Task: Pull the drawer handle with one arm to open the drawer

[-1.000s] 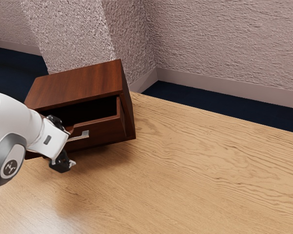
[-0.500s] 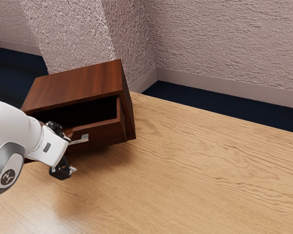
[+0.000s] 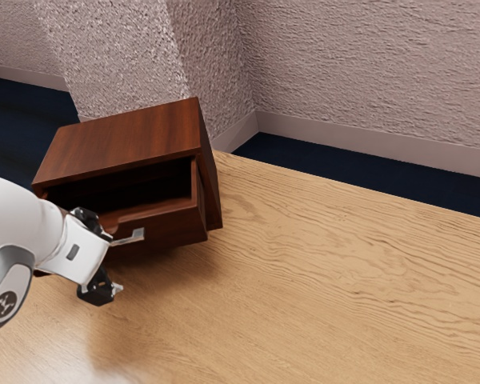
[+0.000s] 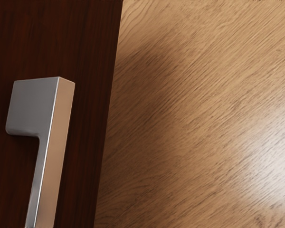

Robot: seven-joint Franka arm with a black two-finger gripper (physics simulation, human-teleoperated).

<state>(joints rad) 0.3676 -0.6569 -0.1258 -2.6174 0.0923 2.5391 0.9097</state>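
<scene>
Currently, the drawer [image 3: 166, 219] stands partly open in the dark wooden cabinet [image 3: 128, 141] on the table [image 3: 320, 272]. The hand [image 3: 101, 253] sits at the silver handle [image 3: 131, 235]; whether it is clenched cannot be determined.

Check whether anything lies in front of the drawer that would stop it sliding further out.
Nothing visible does. The drawer stands partly out of the cabinet, and the table in front of it is bare wood. The gripper is at the handle.
</scene>
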